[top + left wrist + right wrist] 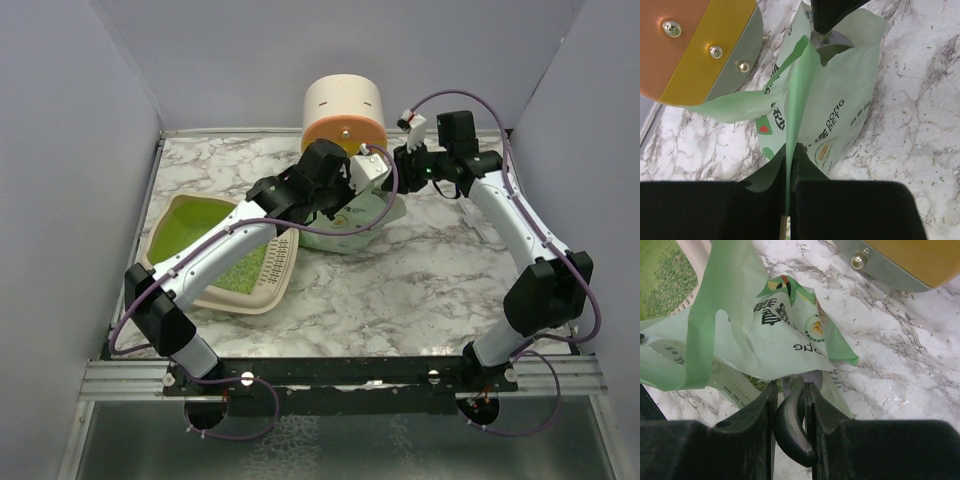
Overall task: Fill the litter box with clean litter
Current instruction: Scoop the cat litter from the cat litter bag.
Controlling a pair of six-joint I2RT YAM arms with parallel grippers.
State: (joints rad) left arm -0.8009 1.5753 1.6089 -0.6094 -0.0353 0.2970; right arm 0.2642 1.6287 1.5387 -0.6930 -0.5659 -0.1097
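Two claws are meeting at the mint-green bag (365, 212) in the top view. The left claw (348, 190) is reaching it from 9 o'clock and the right claw (397, 163) from 1 o'clock, though their fingers are showing too small here to judge. The bag is slumping on the marble table (430, 270), at 6 o'clock of the cream cylinder (345, 110). The litter box (190, 232) is sitting at 8 o'clock of the bag, just beside it and partly under the left arm (215, 250). Speckled litter (243, 268) is lying on its green floor by the slotted panel (281, 258).

From the left wrist, the left claw (789, 160) is pinching a thin fold of the bag (840, 110), with its fingers closed tight on the film. The bag is stretching away toward 12 o'clock. There the right claw (832, 15) is dipping into its open mouth over a grey scoop (829, 44).

From the right wrist, the right claw (790, 388) is gripping the scoop (792, 432) by its dark curved handle, between narrowly spaced fingers. The bag (785, 340) is draping just ahead of the tips. The litter box (692, 252) and its litter (665, 280) are showing at 10 o'clock, well apart from this claw.
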